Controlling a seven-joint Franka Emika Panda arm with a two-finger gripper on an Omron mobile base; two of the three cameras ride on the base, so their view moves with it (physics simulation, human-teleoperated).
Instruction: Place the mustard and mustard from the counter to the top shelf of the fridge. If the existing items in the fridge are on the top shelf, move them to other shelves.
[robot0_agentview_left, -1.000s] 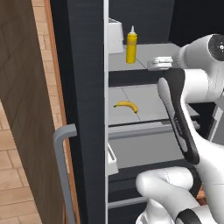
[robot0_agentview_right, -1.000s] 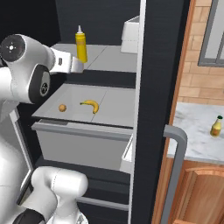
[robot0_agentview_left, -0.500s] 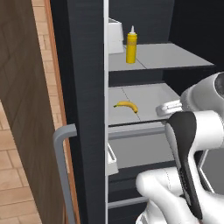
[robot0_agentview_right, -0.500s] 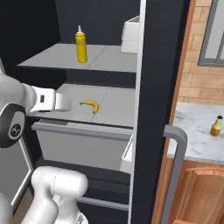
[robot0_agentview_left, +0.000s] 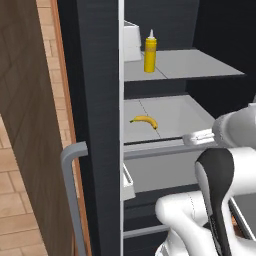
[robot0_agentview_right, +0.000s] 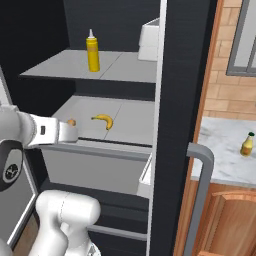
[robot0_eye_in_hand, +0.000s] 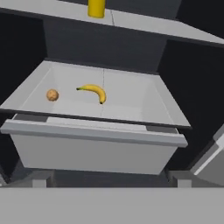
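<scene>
One yellow bottle (robot0_agentview_left: 150, 54) on top shelf (robot0_agentview_left: 195, 65), banana (robot0_eye_in_hand: 93, 91), orange fruit (robot0_eye_in_hand: 52, 95) below

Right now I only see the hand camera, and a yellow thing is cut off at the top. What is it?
Observer: That is the tall yellow mustard bottle. It stands upright on the top shelf and has a paler nozzle cap.
Operator: Where's the other mustard?
Observer: The shorter amber bottle stands on the counter, outside the fridge on its right.
Operator: And where's my gripper?
Observer: The gripper is open, with nothing in it. It hangs near the front of the grey tray, on the side away from the banana.
</scene>
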